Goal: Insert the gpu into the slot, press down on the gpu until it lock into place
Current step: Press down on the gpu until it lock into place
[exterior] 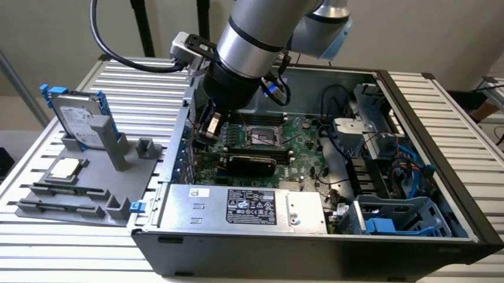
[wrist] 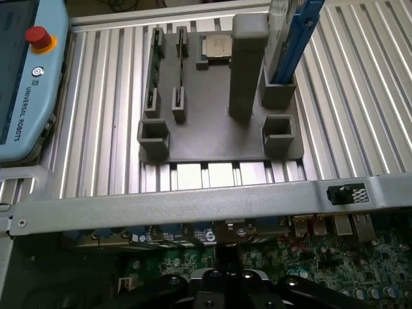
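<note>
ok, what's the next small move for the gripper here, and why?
Probably shift the gripper across until it sits above the gpu. It hangs by the case wall with the ports, beside the card rather than over it. Whether the card is locked in I can't tell.

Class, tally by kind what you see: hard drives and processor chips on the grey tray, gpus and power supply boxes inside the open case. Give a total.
hard drive: 1
processor chip: 1
gpu: 1
power supply box: 1
Total: 4
</note>
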Robot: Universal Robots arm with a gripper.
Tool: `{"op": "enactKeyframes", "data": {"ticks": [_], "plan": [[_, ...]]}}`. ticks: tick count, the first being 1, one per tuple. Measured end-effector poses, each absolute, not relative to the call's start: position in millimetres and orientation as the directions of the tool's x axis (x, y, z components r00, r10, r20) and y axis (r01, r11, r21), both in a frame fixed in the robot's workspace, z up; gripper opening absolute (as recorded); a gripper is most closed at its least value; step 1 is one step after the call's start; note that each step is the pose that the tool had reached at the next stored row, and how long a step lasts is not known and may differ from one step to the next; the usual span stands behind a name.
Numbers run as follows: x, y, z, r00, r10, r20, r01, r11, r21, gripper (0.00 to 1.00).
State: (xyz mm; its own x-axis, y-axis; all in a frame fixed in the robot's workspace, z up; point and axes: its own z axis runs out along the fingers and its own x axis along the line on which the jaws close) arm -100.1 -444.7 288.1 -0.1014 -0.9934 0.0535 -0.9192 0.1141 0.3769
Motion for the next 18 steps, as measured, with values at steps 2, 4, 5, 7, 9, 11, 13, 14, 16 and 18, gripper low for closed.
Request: {"op": "enactKeyframes", "data": {"ticks": [2, 4, 5, 7, 9, 11, 13, 14, 16, 18], "plan": [[-100.1, -444.7, 288.1, -0.109, -0.993, 0.055, -0.918, 0.122, 0.378, 0.11], [-100.1, -444.7, 288.1, -0.117, -0.992, 0.058, -0.916, 0.13, 0.379, 0.11], [-100.1, -444.7, 288.1, -0.121, -0.991, 0.059, -0.915, 0.134, 0.38, 0.11], [-100.1, -444.7, 288.1, -0.129, -0.99, 0.062, -0.914, 0.143, 0.38, 0.11], [-100.1, -444.7, 288.2, -0.137, -0.988, 0.065, -0.912, 0.151, 0.381, 0.11], [-100.1, -444.8, 288.3, -0.144, -0.987, 0.07, -0.91, 0.16, 0.381, 0.11], [-100.1, -444.7, 288.2, -0.151, -0.986, 0.075, -0.909, 0.169, 0.381, 0.11], [-100.1, -444.8, 288.2, -0.154, -0.985, 0.077, -0.908, 0.172, 0.381, 0.11], [-100.1, -444.8, 288.5, -0.16, -0.984, 0.083, -0.907, 0.18, 0.38, 0.11], [-100.1, -444.7, 289.0, -0.166, -0.982, 0.087, -0.906, 0.187, 0.379, 0.11]]}}
